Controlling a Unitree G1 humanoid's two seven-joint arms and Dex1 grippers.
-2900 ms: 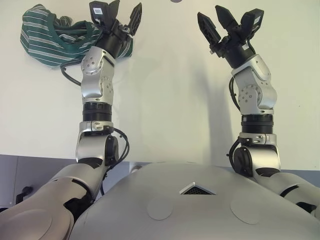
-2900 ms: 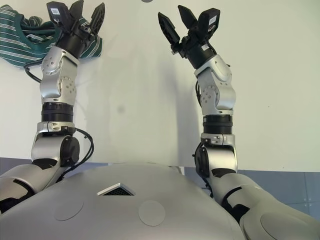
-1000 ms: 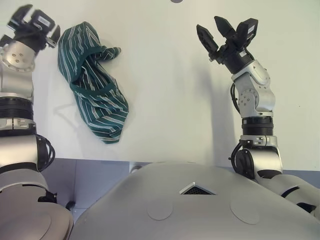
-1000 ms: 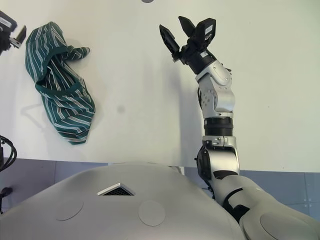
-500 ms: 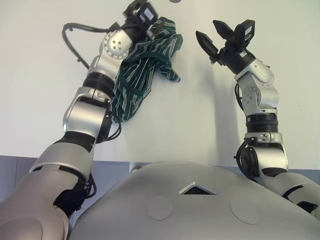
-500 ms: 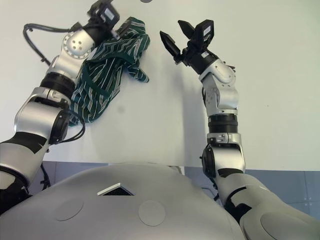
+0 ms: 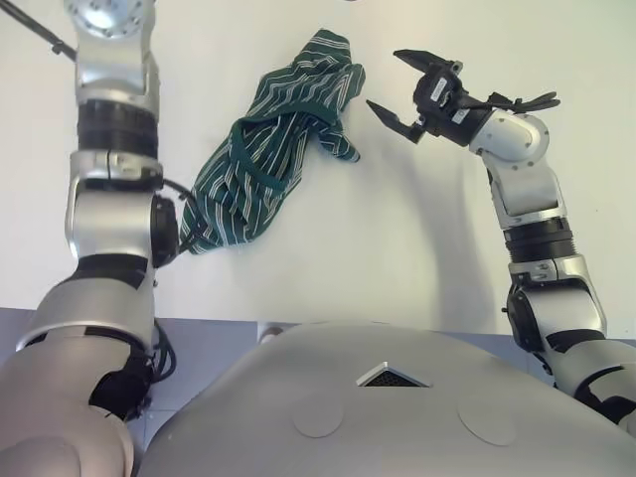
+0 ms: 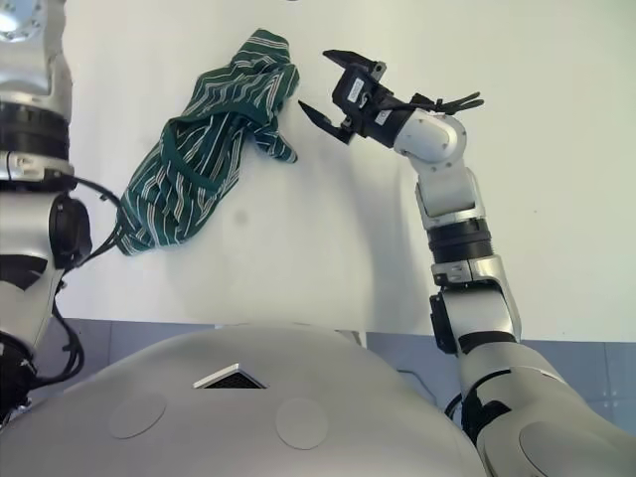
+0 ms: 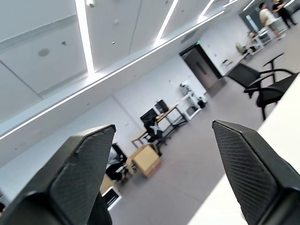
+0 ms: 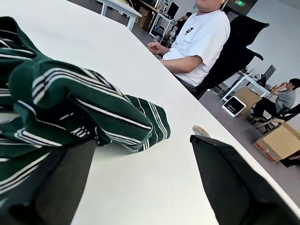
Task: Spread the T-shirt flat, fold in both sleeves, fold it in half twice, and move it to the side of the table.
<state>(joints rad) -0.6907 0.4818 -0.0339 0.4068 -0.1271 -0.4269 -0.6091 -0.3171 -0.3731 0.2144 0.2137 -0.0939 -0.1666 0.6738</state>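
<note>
The green striped T-shirt [image 7: 268,169] lies in a crumpled heap on the white surface [image 7: 397,248], a bit to the left of the middle. Its near end is beside the left arm and its other end reaches farther away. Just to the right of that far end is the right gripper [image 7: 386,81], with its fingers wide open, pointing at the cloth and holding nothing. The left gripper [image 9: 163,125] is lifted up high, and its fingers [image 9: 79,173] are spread apart too, with nothing between them.
</note>
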